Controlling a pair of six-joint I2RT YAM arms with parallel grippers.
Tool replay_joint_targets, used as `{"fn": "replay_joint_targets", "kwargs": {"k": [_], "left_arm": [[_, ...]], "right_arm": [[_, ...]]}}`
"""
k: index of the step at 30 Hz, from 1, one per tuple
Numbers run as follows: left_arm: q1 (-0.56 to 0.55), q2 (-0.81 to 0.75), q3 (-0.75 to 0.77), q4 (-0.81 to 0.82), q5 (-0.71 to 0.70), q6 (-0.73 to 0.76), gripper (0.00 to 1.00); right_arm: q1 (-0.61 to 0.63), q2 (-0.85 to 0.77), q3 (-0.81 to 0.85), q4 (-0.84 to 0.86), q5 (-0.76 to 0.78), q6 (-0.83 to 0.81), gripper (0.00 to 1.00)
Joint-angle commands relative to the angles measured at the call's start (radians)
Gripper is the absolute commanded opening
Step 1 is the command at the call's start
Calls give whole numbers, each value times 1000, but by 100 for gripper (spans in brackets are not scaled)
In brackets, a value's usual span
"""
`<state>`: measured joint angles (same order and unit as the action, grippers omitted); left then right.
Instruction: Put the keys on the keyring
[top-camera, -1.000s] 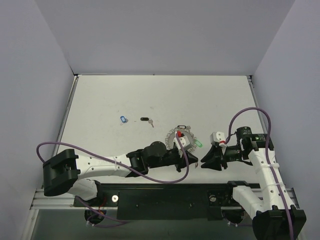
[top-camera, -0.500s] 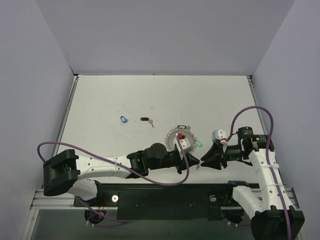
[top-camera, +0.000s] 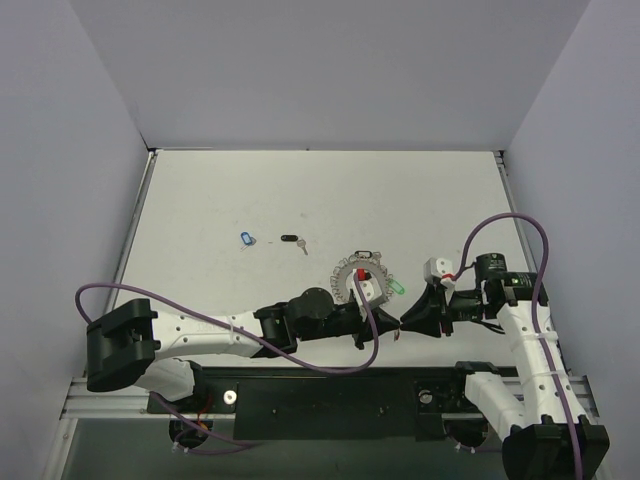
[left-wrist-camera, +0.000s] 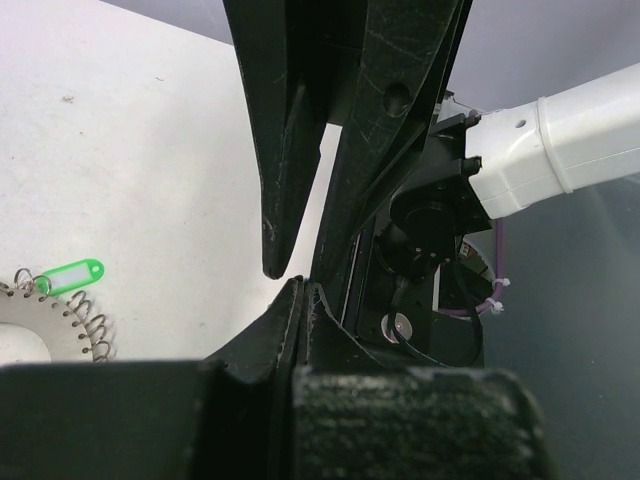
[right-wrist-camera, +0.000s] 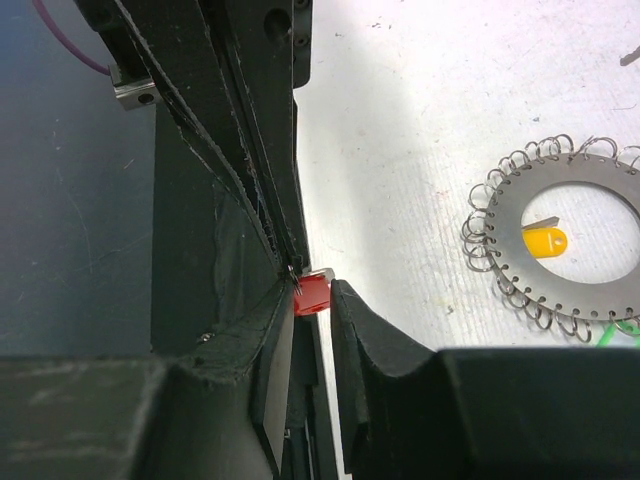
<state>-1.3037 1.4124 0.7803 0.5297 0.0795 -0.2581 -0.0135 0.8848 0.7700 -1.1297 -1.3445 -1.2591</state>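
Both arms meet tip to tip at the near edge of the table (top-camera: 250, 190), just right of centre. Left tool is clenched on the red key (right-wrist-camera: 311, 297): the red plastic head hangs from its closed fingertips, with a small bit of metal showing at the head's upper edge. Right tool comes in from the opposite side with its jaws part open. Its tips are right at the red head, but not closed on it. The keyring (right-wrist-camera: 575, 178) lies flat on the table just beyond the two tools, apart from both, with wire loops all round its rim. A yellow key (right-wrist-camera: 546, 241) shows in its open centre. A green key (left-wrist-camera: 68, 275) lies at the ring's rim on the side nearest the tools, its small wire loop next to the ring's loops. Farther out on the table, well apart from the ring, lie a blue key (top-camera: 246, 239) and a black key (top-camera: 291, 239), near each other. A purple cable (top-camera: 500, 222) arches over the right arm.
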Motion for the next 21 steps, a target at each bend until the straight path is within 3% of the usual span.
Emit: {"fn": "replay_joint_targets", "kwargs": {"k": [1,15,21], "left_arm": [[-9,-6,14,72,-11,13,0],[-11,-7,1,105,-23,10,0],[-9,-9,-13,125,-43,10,0]], "right_arm": [[7,-15,-21,28,-67,59,17],[37,-35,-38,122,-93,196,11],[44,-40,-44,142,-94,217,13]]}}
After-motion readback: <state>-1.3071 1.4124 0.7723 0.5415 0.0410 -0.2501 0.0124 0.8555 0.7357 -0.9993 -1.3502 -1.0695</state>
